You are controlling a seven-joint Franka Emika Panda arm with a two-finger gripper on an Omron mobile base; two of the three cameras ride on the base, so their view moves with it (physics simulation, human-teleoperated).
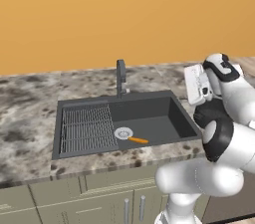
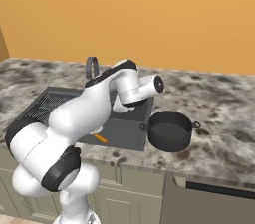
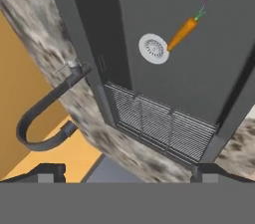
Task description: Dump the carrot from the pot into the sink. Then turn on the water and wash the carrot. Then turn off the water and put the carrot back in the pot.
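The hand [image 3: 124,170] hangs wide open and empty above the sink [image 3: 219,68], carrot [image 3: 182,33] beside the drain [image 3: 154,48].

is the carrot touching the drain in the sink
Touching, as far as it shows: in the hand view the carrot tip meets the rim of the drain, no gap, on the sink floor.

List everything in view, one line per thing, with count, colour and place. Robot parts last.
carrot: one, orange, on the sink floor, touching the drain.
drain: one, silver, mid basin.
sink: one, dark grey, set into the counter.
wire rack: one, grey, in the sink's left half.
faucet: one, dark grey, behind the sink.
pot: one, dark grey, on the counter right of the sink.
cabinets: grey-green, below.
tool: one, dark tips, open above the sink.
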